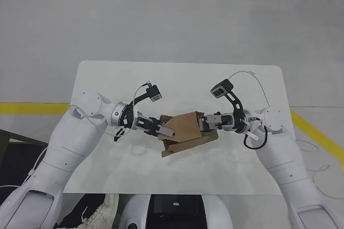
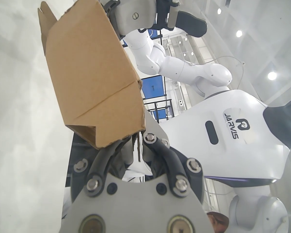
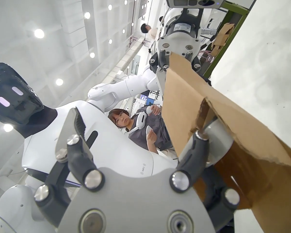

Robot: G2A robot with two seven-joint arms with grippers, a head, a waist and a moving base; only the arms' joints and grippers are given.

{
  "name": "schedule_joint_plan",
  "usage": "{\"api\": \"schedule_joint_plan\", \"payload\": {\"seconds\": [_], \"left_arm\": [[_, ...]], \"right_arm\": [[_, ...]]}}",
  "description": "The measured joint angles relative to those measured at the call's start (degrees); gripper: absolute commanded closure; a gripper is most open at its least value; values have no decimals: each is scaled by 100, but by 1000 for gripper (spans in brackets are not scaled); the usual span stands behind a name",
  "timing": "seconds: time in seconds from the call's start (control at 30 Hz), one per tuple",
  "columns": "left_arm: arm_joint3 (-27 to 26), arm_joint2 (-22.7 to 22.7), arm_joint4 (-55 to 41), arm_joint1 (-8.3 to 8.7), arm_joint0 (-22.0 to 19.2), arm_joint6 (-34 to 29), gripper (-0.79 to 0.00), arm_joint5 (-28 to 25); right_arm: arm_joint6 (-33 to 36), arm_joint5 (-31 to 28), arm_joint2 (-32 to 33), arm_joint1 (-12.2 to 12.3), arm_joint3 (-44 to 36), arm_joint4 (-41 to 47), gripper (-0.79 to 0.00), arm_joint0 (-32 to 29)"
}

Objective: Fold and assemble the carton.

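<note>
**White table [image 1: 103, 80], carton [image 1: 186, 127] half-formed**

Squared into a sleeve, the carton is held over the table. At one end the left gripper [image 1: 165, 131] clamps a wall. At the other the right gripper's [image 1: 204, 124] jaws stand apart, one finger [image 3: 196, 146] inside. End flaps [image 2: 44, 20] look unclosed, so folding remains.

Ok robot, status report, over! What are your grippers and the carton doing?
Left gripper shut on carton end. Right gripper open, one finger inside the other end. Carton partly folded, between both arms over the table.
</note>
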Motion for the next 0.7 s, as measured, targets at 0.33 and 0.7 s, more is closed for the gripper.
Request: {"api": "schedule_joint_plan", "payload": {"seconds": [0.33, 0.7], "left_arm": [[35, 37, -59, 30, -5, 0, 0, -13], [2, 94, -98, 50, -55, 0, 0, -14]], "right_arm": [[33, 33, -35, 14, 5, 6, -456, 46], [73, 73, -187, 37, 73, -350, -363, 209]]}}
